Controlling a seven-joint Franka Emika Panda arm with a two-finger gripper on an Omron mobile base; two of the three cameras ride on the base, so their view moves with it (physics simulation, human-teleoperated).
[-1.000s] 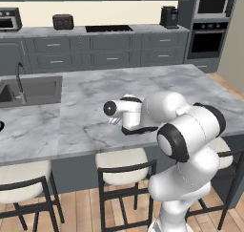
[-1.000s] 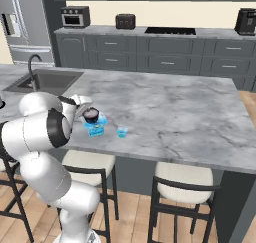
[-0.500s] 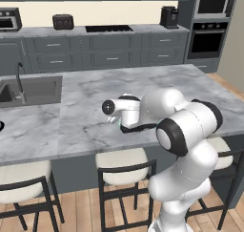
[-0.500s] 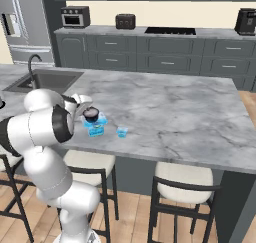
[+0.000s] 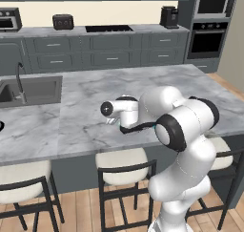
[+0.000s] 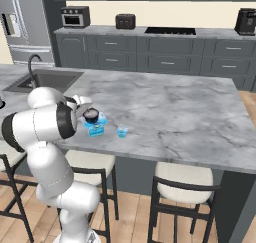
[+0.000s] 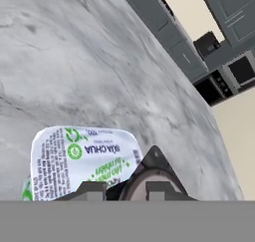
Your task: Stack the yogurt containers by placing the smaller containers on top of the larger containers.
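Note:
The pale blue boxy pack [image 6: 96,129] stands on the island counter near its front edge; in the hand view its white, green-printed top [image 7: 84,155] lies just ahead of the fingers. The small dark round cup [image 6: 92,116] sits right over the pack's near-left part. I cannot tell whether it touches the pack. My gripper [image 6: 88,113] is shut on this cup, and the cup [image 7: 149,182] shows between the two fingertips [image 7: 92,191]. The tiny light-blue cup [image 6: 122,132] stands on the counter a little to the right of the pack. In the left base view the hand [image 5: 123,111] covers the cups.
The grey marble island [image 6: 180,112] stretches wide to the right and behind the pack. A sink with a faucet [image 6: 42,77] lies at the far left. Stools [image 6: 182,184] stand below the front edge. The back counter carries a toaster [image 6: 125,21] and a cooktop.
The hand has edged slightly to the left with the dark cup, which stays over the blue pack. The pack and the tiny cup have not moved.

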